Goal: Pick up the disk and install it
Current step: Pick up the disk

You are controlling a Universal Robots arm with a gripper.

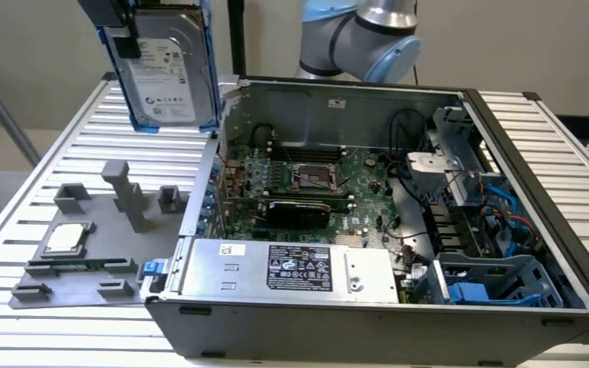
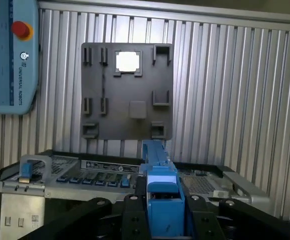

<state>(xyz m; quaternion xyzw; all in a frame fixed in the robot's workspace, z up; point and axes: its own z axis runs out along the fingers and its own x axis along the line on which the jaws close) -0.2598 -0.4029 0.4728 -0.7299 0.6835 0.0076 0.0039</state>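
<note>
The disk, a silver-grey drive with a white label in a bright blue frame, hangs upright in the air above the table's far corner on the exterior view's left, beyond the open computer case. My gripper is shut on its upper edge. In the wrist view my gripper clamps the blue frame of the disk between its black fingers, edge-on, high above the table and the case's wall.
A grey fixture plate lies beside the case with a small square silver chip on it. Inside the case are the motherboard, a grey power supply and a blue drive cage. A teach pendant lies on the slatted table.
</note>
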